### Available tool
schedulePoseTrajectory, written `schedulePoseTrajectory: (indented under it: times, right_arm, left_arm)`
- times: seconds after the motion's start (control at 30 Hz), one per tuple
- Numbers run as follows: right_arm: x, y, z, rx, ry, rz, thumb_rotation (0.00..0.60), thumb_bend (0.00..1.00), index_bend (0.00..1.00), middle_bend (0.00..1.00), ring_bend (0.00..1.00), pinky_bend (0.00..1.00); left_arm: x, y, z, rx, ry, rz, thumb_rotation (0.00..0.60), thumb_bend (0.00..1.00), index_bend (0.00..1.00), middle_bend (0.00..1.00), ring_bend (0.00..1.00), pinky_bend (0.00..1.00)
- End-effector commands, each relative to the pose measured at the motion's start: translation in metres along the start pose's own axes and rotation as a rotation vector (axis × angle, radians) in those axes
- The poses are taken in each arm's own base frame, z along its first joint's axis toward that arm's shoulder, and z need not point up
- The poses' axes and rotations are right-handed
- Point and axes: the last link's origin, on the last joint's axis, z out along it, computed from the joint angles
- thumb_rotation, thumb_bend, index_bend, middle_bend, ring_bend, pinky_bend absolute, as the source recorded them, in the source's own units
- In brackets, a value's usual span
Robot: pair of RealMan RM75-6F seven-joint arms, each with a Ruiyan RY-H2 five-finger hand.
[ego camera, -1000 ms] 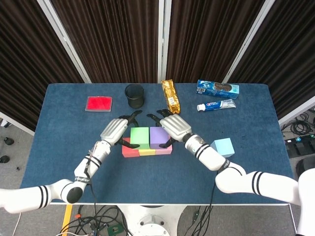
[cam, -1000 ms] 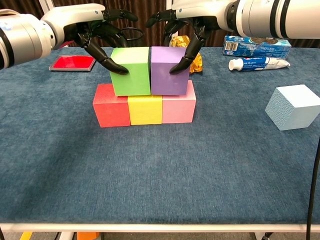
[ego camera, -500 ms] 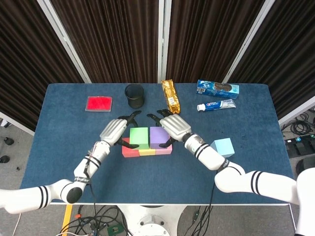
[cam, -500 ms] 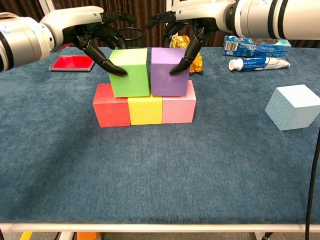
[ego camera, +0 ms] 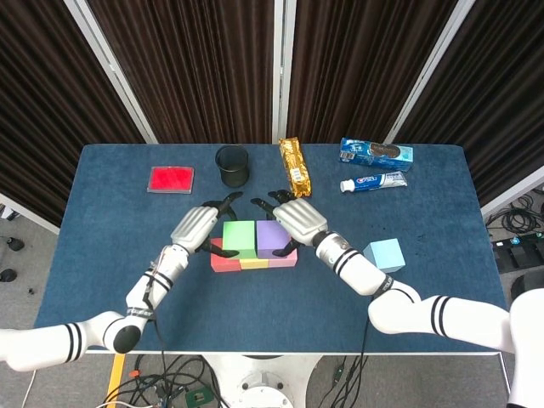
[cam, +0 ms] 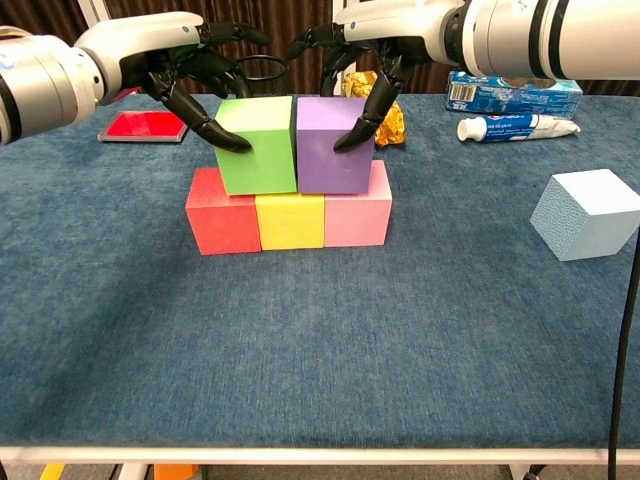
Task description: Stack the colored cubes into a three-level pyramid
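A red cube [cam: 222, 212], a yellow cube [cam: 290, 220] and a pink cube [cam: 358, 215] form the bottom row. On them stand a green cube [cam: 258, 145] and a purple cube [cam: 330, 145], side by side and touching. My left hand [cam: 175, 50] pinches the green cube, one fingertip on its front face and the other fingers behind it. My right hand [cam: 385, 30] grips the purple cube the same way. A light blue cube [cam: 590, 212] sits alone on the table to the right. In the head view the left hand [ego camera: 197, 225] and right hand [ego camera: 297, 217] flank the stack.
Along the back of the blue table [ego camera: 110, 255] lie a red flat box [ego camera: 171, 179], a black cup [ego camera: 232, 165], a golden snack packet [ego camera: 294, 167], a blue box [ego camera: 376, 152] and a toothpaste tube [ego camera: 374, 182]. Dark curtains hang behind.
Both hands have slid the green and purple cubes a little to the left on the bottom row. The gap between the two cubes has closed.
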Motion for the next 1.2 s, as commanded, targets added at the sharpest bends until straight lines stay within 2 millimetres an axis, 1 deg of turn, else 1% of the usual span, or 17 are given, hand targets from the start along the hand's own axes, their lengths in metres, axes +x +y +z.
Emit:
schedulePoseTrajectory:
  times: [0.03,0.47,0.93,1.0,1.1,1.2]
  right_arm:
    - [0.0003,-0.0004,0.0008,-0.001,0.0,-0.002,0.6,0.14,0.0,0.47,0.04,0.0]
    - [-0.0032,-0.0013,0.0044,-0.007,-0.011,-0.005,0.6,0.14,0.0,0.47,0.04,0.0]
    - [-0.0044,-0.0002,0.0047,-0.01,-0.015,-0.001,0.6,0.13,0.0,0.47,0.04,0.0]
    - [-0.0043,-0.0001,0.0049,-0.009,-0.017,-0.002,0.6,0.12,0.0,0.46,0.04,0.0]
    - [-0.0039,0.0,0.0055,-0.009,-0.018,-0.005,0.6,0.07,0.0,0.41,0.03,0.0]
    - [-0.0028,-0.0009,0.0059,-0.004,-0.016,-0.002,0.6,0.04,0.0,0.36,0.03,0.0]
  left_arm:
    - [0.0,-0.001,-0.0003,0.001,0.0,0.0,0.6,0.09,0.03,0.51,0.21,0.19]
    - [-0.0019,-0.0055,-0.0028,0.009,-0.003,-0.001,0.6,0.09,0.03,0.51,0.21,0.19]
    - [-0.0037,-0.0052,-0.0024,0.009,-0.009,-0.003,0.6,0.09,0.03,0.5,0.21,0.19]
    - [-0.0035,-0.0053,-0.0025,0.008,-0.01,-0.005,0.6,0.09,0.03,0.5,0.21,0.19]
    - [-0.0037,-0.0056,-0.003,0.008,-0.017,-0.006,0.6,0.09,0.03,0.47,0.21,0.18]
    - [-0.0031,-0.0061,-0.0035,0.009,-0.02,-0.01,0.6,0.09,0.03,0.43,0.21,0.18]
